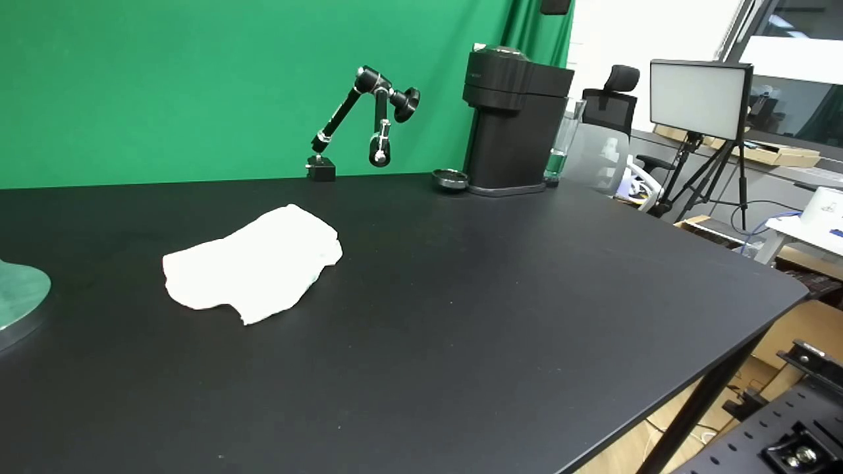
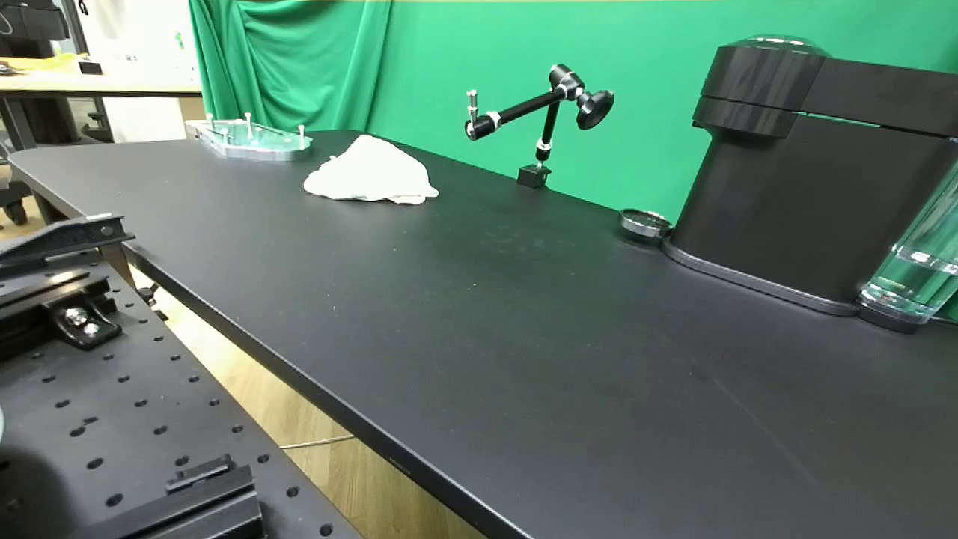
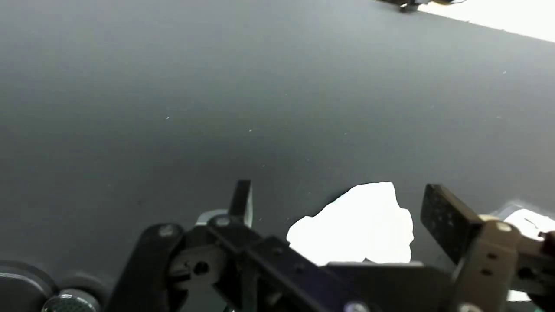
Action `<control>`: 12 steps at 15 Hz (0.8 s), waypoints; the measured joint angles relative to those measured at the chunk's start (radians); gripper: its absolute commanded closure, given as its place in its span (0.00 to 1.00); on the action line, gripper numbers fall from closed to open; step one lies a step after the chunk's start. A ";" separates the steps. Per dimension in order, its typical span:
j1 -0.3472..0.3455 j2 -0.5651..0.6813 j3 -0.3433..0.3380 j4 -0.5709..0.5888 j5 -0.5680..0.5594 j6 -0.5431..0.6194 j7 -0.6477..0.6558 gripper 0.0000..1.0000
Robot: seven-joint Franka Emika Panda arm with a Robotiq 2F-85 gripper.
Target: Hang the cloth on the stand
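the cloth (image 2: 370, 174) lies on the table (image 1: 527, 316), unheld, and in an exterior view it rises in the middle. the gripper (image 3: 338, 204) is seen only in the wrist view: its fingers (image 3: 448, 221) are wide apart, and the cloth appears between them, but i judge that it lies farther down, not yet touched. the step in hand is probably the reaching. it would be good to come down over this raised middle and pinch a fold there, without pressing on the table, so that both halves may hang evenly. the stand (image 2: 548, 126), as i take the jointed piece near the cloth to be, has no cloth on it. the lift should go well above it, because its joints could turn. the machine (image 1: 517, 125) is well apart from the cloth.
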 measured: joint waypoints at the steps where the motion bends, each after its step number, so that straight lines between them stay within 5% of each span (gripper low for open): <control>1: -0.010 0.028 0.013 0.014 -0.049 0.038 0.000 0.00; 7: -0.024 0.282 0.094 0.151 -0.331 0.245 -0.005 0.00; 12: 0.014 0.470 0.135 0.270 -0.471 0.280 -0.081 0.00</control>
